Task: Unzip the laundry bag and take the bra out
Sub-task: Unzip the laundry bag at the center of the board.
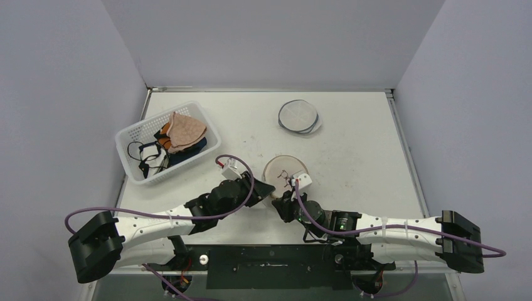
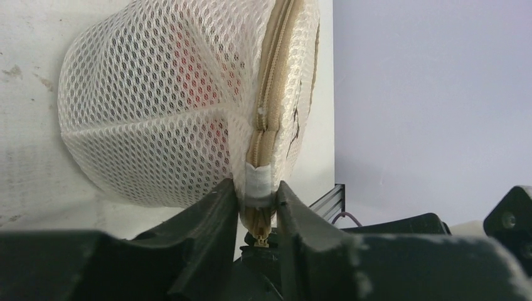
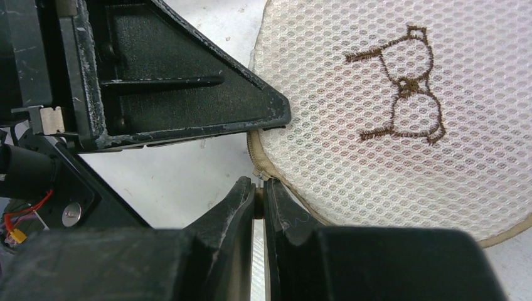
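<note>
The white tabletop (image 1: pixel 351 144) carries a white slatted basket (image 1: pixel 125 141) at its left side, heaped with clothes (image 1: pixel 185 130) in peach, orange and dark colours. The round mesh laundry bag (image 1: pixel 283 170) lies near the middle of the tabletop, just ahead of both arms. A second, flatter mesh pouch (image 1: pixel 300 116) with a dark rim lies well apart from it, toward the back wall.

The left tool (image 2: pixel 257 191) is pinching the laundry bag at its edge, its fingers closed on the white tab where the beige zipper (image 2: pixel 273 94) ends. Reddish fabric (image 2: pixel 188 63) shows through the mesh, inside the bag. The bag's flat face bears a brown stitched figure (image 3: pixel 404 88).

The right tool (image 3: pixel 258 188) sits just beside the left one at the same edge of the bag. Its fingers are pressed together on the small zipper pull (image 3: pixel 257 180). The zipper looks closed along the stretch that shows.
</note>
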Motion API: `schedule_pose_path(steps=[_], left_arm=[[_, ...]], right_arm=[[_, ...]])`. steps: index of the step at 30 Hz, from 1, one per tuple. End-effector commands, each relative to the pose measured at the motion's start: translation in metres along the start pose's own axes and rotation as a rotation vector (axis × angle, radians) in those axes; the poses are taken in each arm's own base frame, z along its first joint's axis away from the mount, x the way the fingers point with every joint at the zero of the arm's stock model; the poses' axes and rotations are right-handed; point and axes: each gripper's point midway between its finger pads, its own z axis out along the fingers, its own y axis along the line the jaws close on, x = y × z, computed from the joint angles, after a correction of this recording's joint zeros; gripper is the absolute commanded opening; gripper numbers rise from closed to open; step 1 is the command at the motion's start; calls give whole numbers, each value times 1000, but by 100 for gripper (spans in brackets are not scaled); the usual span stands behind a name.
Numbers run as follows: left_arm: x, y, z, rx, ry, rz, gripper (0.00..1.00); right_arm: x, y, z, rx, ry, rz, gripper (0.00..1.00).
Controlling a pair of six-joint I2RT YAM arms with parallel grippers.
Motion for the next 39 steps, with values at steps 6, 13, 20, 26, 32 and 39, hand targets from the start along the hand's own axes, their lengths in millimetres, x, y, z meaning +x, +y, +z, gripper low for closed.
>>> schedule_pose_path(steps=[6,13,20,26,32,39], left_arm=[[-18,-20,-2,59,-58,-23,0],[-27,-7,-7,43,-68,-33,0],[-28,1,-8,43,-30,-27,0],[-31,9,-7,49,31,-1,0],[-48,-10,0,134,146,68,0],[-50,-16,15,97,209,122,46]], right_arm=[[-19,3,-6,5,-51,14,5],[-8,-26,-13,124,-33,-4,5],[1,-58,-21,266,-36,21,5],[-5,-58,-27,239,-62,10,5],[5,-34,-22,100,-36,8,5],[3,-16,-15,64,-36,3,5]])
